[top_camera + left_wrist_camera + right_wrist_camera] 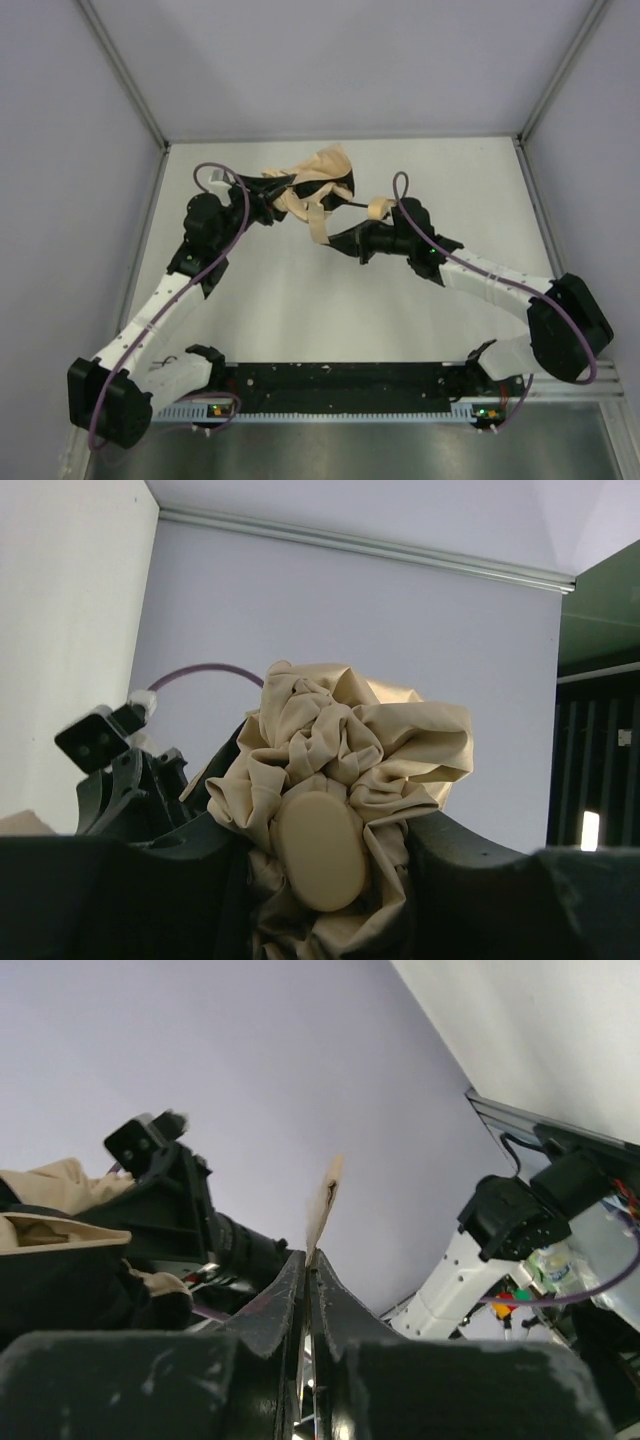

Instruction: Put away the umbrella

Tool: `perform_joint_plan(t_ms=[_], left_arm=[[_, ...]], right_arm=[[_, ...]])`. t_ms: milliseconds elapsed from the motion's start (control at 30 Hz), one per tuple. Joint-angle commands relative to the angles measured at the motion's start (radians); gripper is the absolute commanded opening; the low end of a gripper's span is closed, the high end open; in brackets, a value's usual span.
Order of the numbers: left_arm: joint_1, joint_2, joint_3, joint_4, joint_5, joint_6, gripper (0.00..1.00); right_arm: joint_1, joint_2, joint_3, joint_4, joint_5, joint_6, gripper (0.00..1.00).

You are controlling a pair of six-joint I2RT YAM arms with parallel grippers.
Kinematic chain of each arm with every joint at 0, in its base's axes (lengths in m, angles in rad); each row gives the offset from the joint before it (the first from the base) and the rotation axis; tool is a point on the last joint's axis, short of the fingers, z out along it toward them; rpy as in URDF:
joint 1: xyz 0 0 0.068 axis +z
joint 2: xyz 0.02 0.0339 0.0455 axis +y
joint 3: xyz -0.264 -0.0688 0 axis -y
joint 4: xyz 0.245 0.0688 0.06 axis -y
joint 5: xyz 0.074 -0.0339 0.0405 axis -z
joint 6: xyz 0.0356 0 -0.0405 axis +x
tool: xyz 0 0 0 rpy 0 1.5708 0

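Soft, light, crumpled umbrella [310, 185] at the table's [330, 320] twelve o'clock, clenched in left fingers [470, 875]. Right fingers [270, 1310] pinch its floppy strap [325, 1195]; the firm handle [318, 850] likely holds surest.

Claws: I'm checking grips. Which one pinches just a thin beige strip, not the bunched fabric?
The right claw, shut on the thin beige strap; the left claw instead grips the crumpled beige fabric umbrella bundle.
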Motion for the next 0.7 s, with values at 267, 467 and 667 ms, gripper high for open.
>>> perform_joint_plan(t_ms=[267, 467, 667], left_arm=[[-0.068, -0.016, 0.135, -0.161, 0.253, -0.074, 0.0], [-0.068, -0.1, 0.043, -0.416, 0.278, 0.002, 0.0], [-0.067, -0.038, 0.169, -0.77, 0.215, 0.191, 0.0]], right_arm=[[-0.051, 0.189, 0.17, 0.514, 0.037, -0.218, 0.0], [-0.169, 0.188, 0.265, 0.487, -0.063, -0.364, 0.0], [-0.203, 0.179, 0.348, 0.578, -0.175, -0.462, 0.0]])
